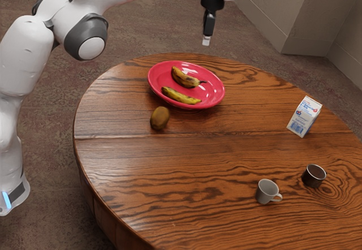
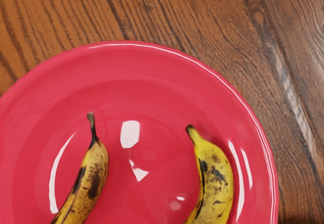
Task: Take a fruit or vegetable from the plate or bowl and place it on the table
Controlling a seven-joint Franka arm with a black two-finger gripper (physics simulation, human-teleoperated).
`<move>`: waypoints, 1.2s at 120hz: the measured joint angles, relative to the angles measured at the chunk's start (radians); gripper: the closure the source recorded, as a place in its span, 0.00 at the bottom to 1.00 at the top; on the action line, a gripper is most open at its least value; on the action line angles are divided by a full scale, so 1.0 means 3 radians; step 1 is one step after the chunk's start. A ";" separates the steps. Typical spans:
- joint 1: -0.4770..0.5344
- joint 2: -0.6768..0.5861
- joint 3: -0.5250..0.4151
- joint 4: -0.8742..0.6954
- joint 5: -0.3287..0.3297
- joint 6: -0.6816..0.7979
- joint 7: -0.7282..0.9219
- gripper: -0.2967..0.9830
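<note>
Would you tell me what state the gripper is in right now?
Gripper: seen from this side, open or closed cannot be told; I see nothing held in it.

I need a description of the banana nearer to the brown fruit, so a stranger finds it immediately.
On the round wooden table stands a red plate. On it, this banana lies on the side nearer the brown fruit. The other banana is browner, while this one is brighter yellow.

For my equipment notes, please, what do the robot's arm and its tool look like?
The arm is white, with rounded segments, dark grey joint covers and a blue strip low down. The tool is black, with a pale lower end.
</note>
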 joint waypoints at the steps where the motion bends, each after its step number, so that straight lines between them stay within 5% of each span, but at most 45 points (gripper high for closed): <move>1: 0.0000 0.0000 0.0000 0.0000 0.0000 0.0003 0.0010 0.23; 99: 0.0020 0.0001 -0.0002 0.0002 -0.0001 0.0053 0.0532 0.23; 144: -0.0232 -0.0398 -0.0005 0.0338 0.0154 -0.0118 0.0572 0.23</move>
